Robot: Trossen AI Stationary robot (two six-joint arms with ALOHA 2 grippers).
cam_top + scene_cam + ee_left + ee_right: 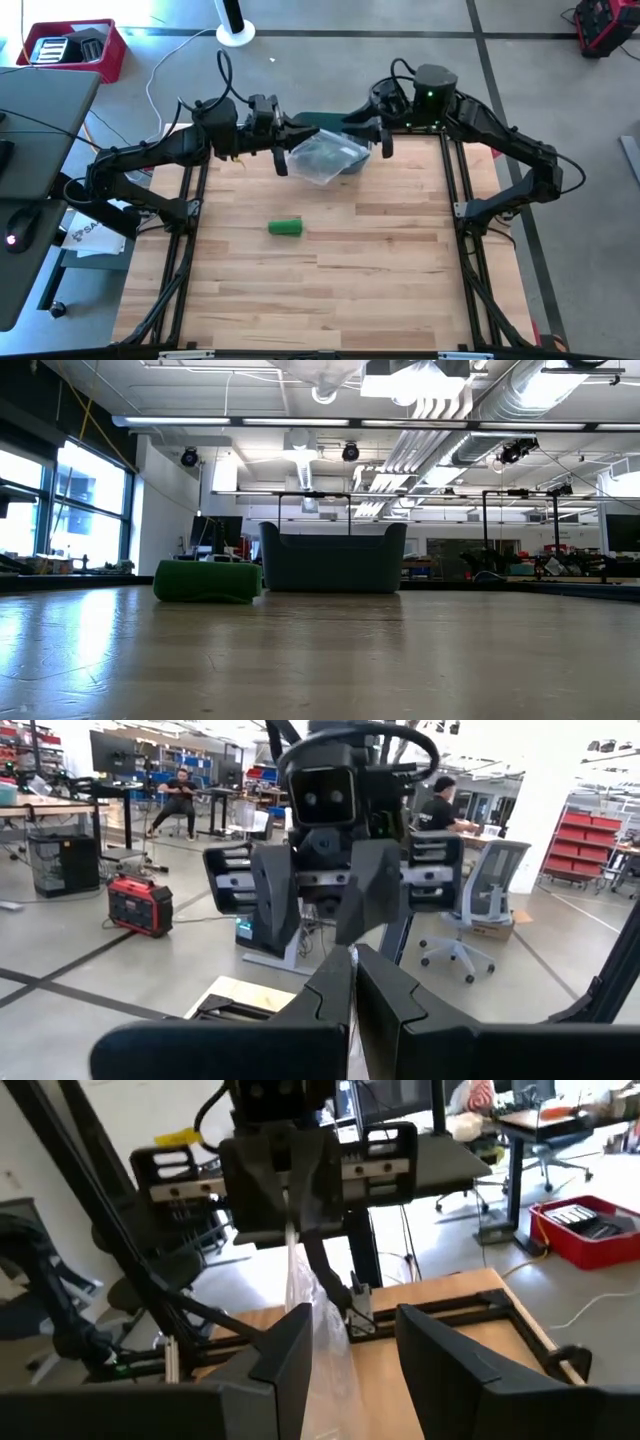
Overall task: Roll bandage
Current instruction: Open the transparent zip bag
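Both arms are raised over the far end of the tabletop point(330, 290), above a dark bin point(332, 557). The left gripper point(290, 135) is fully closed, pinching one edge of a clear plastic bag point(325, 157). The right gripper point(372, 135) stands partly open at the bag's other side; whether it grips the film I cannot tell. The green bandage point(285, 228) lies alone mid-table, well apart. Best to keep the pinch firm and clear the bag before reaching for the bandage.
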